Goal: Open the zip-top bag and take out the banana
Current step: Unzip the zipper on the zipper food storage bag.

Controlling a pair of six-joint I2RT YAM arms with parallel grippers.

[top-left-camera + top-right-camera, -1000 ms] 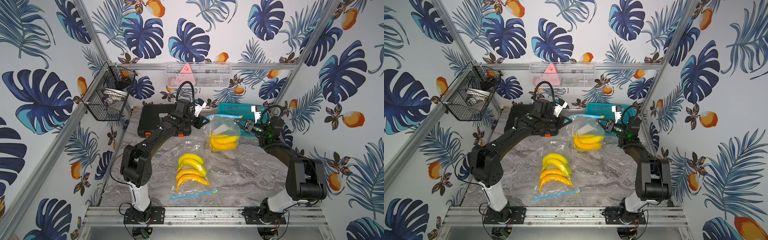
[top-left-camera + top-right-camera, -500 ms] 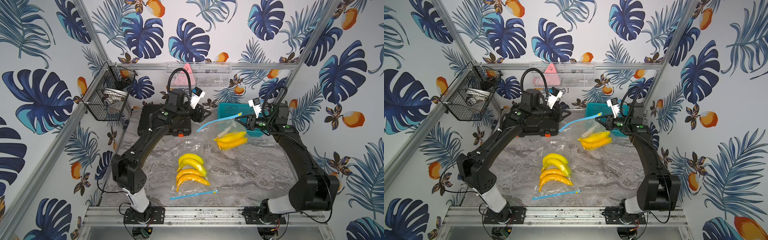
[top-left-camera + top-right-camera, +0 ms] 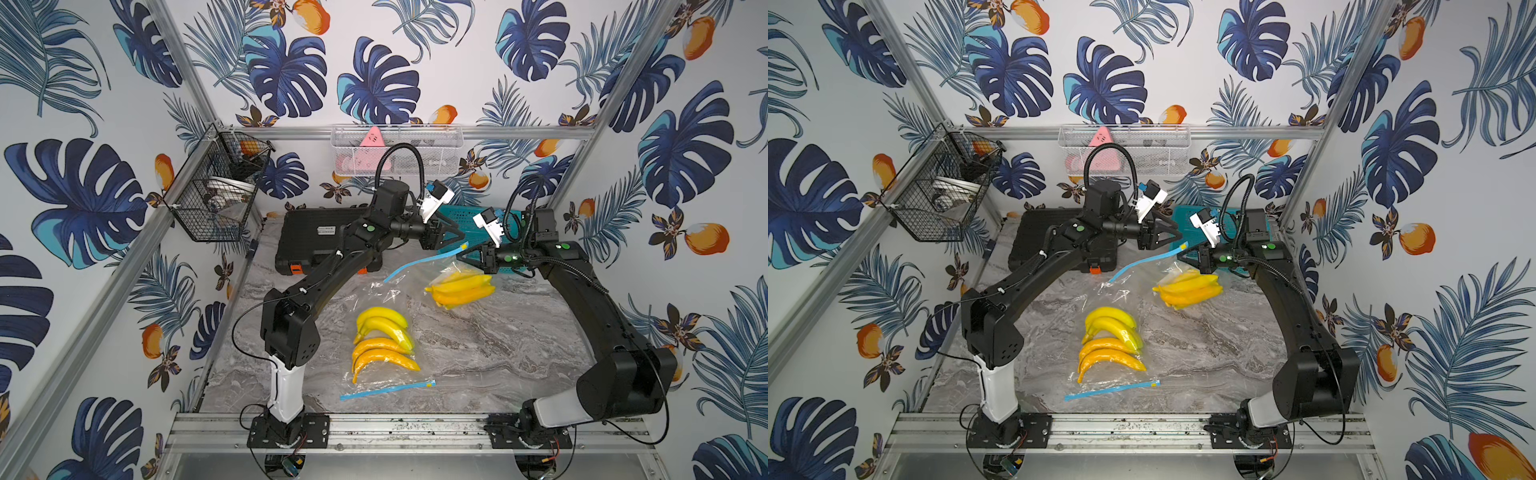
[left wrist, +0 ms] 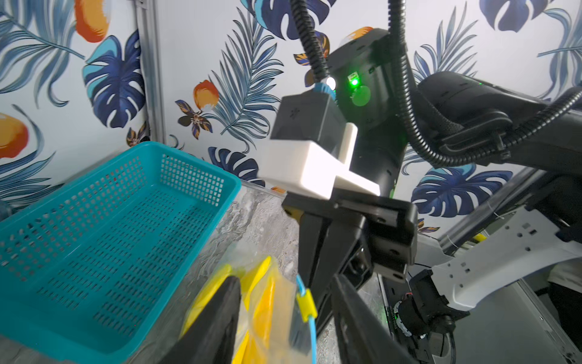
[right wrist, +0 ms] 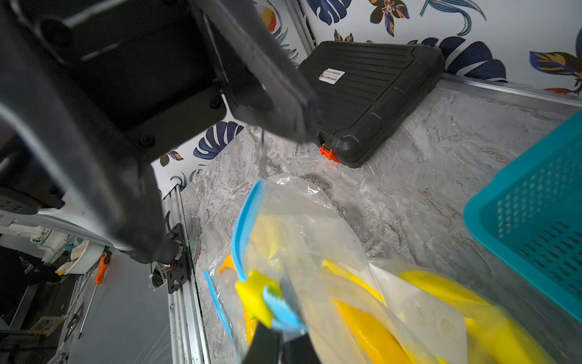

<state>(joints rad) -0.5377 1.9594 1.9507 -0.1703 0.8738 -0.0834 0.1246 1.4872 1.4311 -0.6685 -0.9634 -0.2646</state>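
Observation:
A clear zip-top bag (image 3: 409, 280) with a blue zip strip (image 3: 419, 262) hangs tilted above the marble table, and a yellow banana bunch (image 3: 461, 291) (image 3: 1187, 289) lies inside it. My right gripper (image 3: 463, 259) (image 5: 280, 334) is shut on the bag's top corner, just beside the yellow slider (image 5: 253, 297). My left gripper (image 3: 457, 239) (image 4: 289, 318) stands open at that same corner. The slider (image 4: 305, 302) sits between its fingers, touching neither. A second bag with bananas (image 3: 384, 340) lies flat at mid-table.
A teal basket (image 3: 469, 214) (image 4: 110, 227) stands at the back right, close behind both grippers. A black case (image 3: 316, 237) lies at the back left. A wire basket (image 3: 220, 195) hangs on the left wall and a white rack (image 3: 395, 149) on the back wall.
My left gripper let go of the zip strip, opened and moved right to the slider end. The right gripper drew the bag toward the front of the table, so the strip now hangs slanted.

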